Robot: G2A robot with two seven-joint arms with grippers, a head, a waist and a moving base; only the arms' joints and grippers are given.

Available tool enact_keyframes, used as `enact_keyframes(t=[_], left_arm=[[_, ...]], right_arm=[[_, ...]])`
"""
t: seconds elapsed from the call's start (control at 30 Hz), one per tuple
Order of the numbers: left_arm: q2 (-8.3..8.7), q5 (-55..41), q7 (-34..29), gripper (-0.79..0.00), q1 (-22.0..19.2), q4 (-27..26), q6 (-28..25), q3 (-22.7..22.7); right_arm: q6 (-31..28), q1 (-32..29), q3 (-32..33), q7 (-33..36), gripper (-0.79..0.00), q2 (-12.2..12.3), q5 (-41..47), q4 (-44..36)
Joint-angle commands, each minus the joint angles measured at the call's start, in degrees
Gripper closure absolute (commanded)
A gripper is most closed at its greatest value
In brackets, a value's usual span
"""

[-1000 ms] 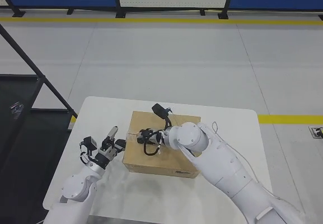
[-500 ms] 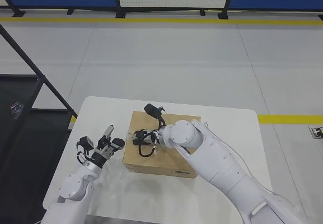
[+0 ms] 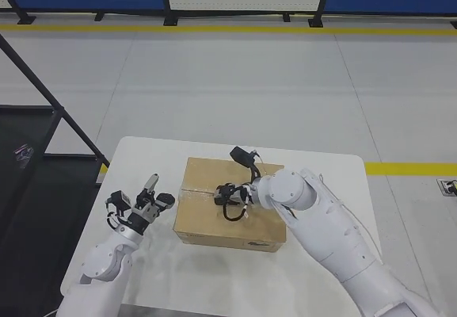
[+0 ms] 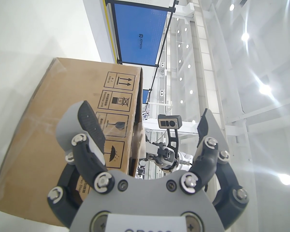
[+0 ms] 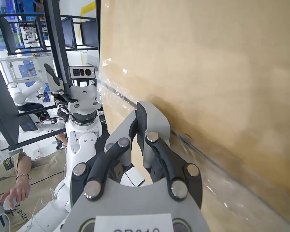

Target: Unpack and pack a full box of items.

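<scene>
Closed brown cardboard box, top seam sealed with clear tape, handling symbols printed on one side, centred on white counter. Right claw pinched shut, empty, tips at taped seam. Left claw spread wide, empty, just beside box. Black rack frame standing beyond counter edge.

Bright ceiling lamps, streaky glare

The brown cardboard box sits closed (top seam taped) on the white table.
</scene>
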Motion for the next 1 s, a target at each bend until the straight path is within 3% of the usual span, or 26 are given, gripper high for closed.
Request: enact_keyframes(t=[0.0, 0.43, 0.97], left_arm=[[-0.02, 0.03, -0.07, -0.785, -0.14, -0.03, 0.1, 0.09], [0.07, 0.36, 0.32, -0.785, -0.69, -0.69, 0.61, -0.48], [0.51, -0.69, 0.74, -0.785, -0.71, -1.89, 0.25, -3.39]], right_arm=[[0.88, -1.47, 1.97, 0.91, 0.0, 0.95, -1.34, -1.68], [2.99, -12.49, 16.66, 5.77, 0.0, 6.63, -7.12, -13.66], [3.19, -23.45, 31.62, 6.33, 0.0, 10.69, -6.95, -22.81]])
